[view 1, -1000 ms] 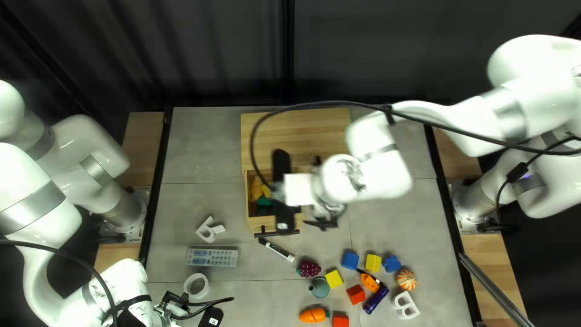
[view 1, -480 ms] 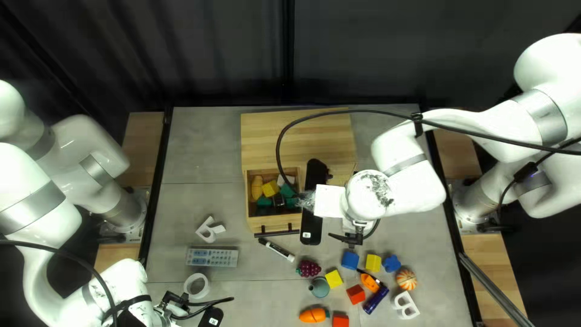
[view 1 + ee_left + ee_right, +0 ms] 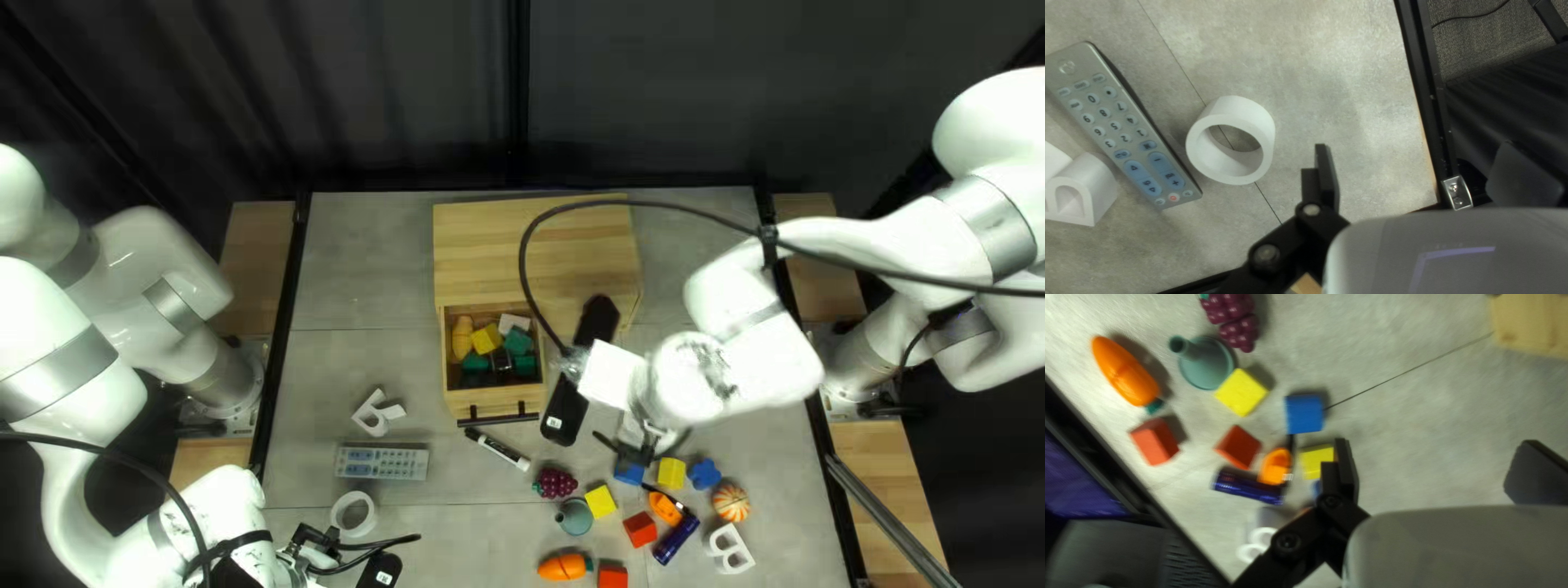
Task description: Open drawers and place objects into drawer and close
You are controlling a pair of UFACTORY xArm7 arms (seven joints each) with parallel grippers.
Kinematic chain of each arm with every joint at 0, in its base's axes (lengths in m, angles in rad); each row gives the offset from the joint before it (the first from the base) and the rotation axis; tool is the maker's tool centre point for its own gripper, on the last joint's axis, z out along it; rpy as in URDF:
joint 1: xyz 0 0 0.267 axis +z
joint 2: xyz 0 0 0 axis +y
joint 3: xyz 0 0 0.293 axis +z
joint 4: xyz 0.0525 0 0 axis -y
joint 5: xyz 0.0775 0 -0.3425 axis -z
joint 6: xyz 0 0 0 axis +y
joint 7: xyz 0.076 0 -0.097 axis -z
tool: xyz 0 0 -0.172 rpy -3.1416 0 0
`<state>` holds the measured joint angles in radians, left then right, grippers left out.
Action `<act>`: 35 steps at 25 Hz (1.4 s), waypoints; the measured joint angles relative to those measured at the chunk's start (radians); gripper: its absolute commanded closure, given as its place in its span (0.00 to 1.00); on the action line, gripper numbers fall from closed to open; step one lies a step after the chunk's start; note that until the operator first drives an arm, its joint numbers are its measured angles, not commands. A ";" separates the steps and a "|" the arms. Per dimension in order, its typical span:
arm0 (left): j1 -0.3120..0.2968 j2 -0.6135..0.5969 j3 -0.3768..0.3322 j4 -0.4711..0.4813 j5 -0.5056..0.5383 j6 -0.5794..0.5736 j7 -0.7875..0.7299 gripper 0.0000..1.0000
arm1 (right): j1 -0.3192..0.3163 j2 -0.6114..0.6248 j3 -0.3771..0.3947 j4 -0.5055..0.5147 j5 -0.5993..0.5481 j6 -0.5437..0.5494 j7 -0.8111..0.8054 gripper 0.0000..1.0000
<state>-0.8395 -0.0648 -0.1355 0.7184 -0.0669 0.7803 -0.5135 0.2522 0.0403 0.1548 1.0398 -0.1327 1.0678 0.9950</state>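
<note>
Currently, the right hand (image 3: 610, 379) is open near the extended drawer (image 3: 495, 404), which contains a yellow block (image 3: 487, 339); the left hand (image 3: 359, 546) is open near the white ring (image 3: 1265, 128).

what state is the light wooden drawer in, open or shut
Open: the light wooden drawer stands out from its wooden cabinet, baring the yellow and green pieces inside.

I have a lane between the silver-grey plastic remote (image 3: 381, 463) and the open light-wood drawer (image 3: 492, 404) — but a black-and-white marker pen (image 3: 500, 446) lies just before its black bar handle (image 3: 498, 419).
</note>
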 measured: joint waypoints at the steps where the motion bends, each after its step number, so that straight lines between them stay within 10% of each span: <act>1: 0.000 0.000 0.000 0.000 0.000 0.000 0.000 0.00 | 0.001 0.003 0.001 -0.019 0.004 -0.025 0.003 0.00; 12: 0.000 0.000 0.000 0.000 0.000 0.000 0.000 0.00 | -0.027 -0.004 -0.014 -0.248 0.064 -0.332 -0.128 0.00; 35: 0.000 0.000 0.000 0.000 0.000 0.000 0.000 0.00 | -0.054 0.128 0.007 -0.290 0.181 -0.539 -0.342 0.00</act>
<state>-0.8395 -0.0648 -0.1355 0.7184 -0.0669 0.7803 -0.5135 0.1984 0.1678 0.1616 0.7498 0.0486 0.5284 0.6528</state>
